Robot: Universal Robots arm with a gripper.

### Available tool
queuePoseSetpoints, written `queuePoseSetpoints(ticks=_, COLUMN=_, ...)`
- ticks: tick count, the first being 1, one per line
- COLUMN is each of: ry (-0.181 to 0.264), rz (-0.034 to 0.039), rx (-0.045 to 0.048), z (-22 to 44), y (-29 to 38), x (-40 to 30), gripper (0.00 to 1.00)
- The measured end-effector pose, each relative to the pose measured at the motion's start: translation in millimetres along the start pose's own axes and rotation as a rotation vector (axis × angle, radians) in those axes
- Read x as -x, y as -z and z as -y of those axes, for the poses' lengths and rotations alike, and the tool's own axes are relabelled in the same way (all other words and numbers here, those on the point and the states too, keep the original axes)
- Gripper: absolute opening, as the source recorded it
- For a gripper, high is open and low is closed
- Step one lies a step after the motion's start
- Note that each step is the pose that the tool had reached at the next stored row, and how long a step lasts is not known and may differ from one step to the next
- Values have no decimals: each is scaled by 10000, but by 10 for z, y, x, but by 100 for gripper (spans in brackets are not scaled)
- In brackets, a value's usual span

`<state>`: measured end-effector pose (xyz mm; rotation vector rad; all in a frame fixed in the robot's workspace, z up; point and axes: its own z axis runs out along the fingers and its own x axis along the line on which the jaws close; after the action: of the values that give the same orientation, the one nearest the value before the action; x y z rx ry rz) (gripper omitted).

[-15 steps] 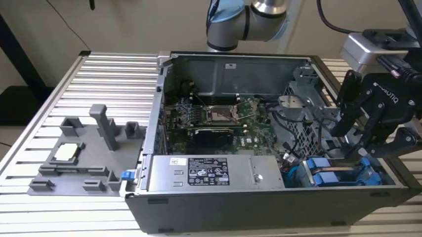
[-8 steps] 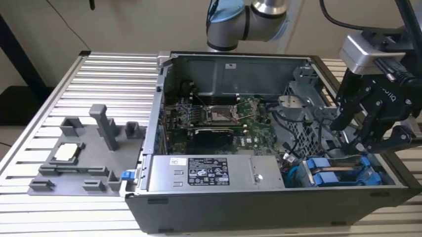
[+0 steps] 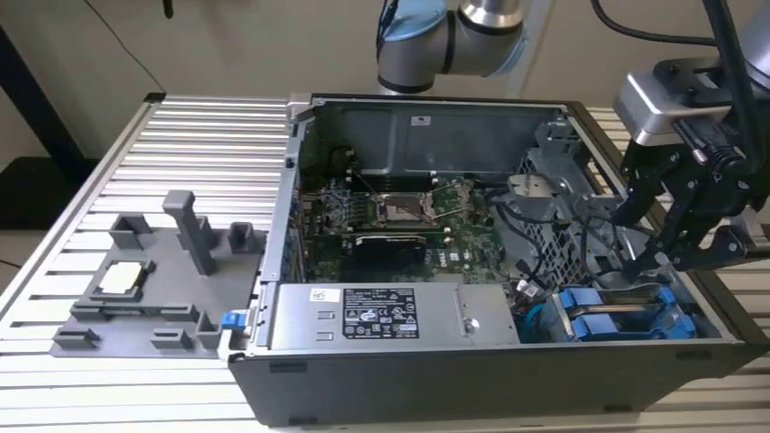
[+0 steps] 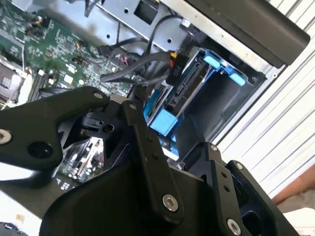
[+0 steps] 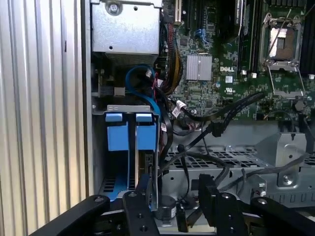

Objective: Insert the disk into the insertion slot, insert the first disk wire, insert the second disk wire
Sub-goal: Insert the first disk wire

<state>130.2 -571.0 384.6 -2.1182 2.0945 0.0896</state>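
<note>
Hand (image 3: 651,263) hangs over disk (image 4: 186,87), fingers (image 5: 142,199) apart, seemingly empty. We judge disk already seated, wire step in hand. For that, black plug (image 4: 175,68) must sit square to disk port.

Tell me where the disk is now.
The disk sits inside the open computer case, in its near corner on the exterior view's right, beside the silver power supply and just under the gripper.

Slatted table (image 3: 205,135) with computer case (image 3: 481,383), grey fixture (image 3: 157,271)
</note>
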Motion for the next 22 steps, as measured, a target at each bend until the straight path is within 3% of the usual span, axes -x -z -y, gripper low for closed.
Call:
queuePoseSetpoints(ticks=1, ry=15, rz=50, rx=-2, z=1, y=0, x=-1, gripper=53)
queuePoseSetpoints(ticks=7, ry=37, rz=50, rx=7, z=53, y=-3, x=-2, gripper=53)
queuePoseSetpoints(ticks=13, ry=41, rz=51, rx=18, z=182, y=-13, x=-4, gripper=53)
queuePoseSetpoints(ticks=19, ry=43, rz=48, rx=95, z=326, y=-23, x=-7, gripper=53)
queuePoseSetpoints(ticks=22, ry=43, rz=27, rx=125, z=358, y=-25, x=-7, gripper=53)
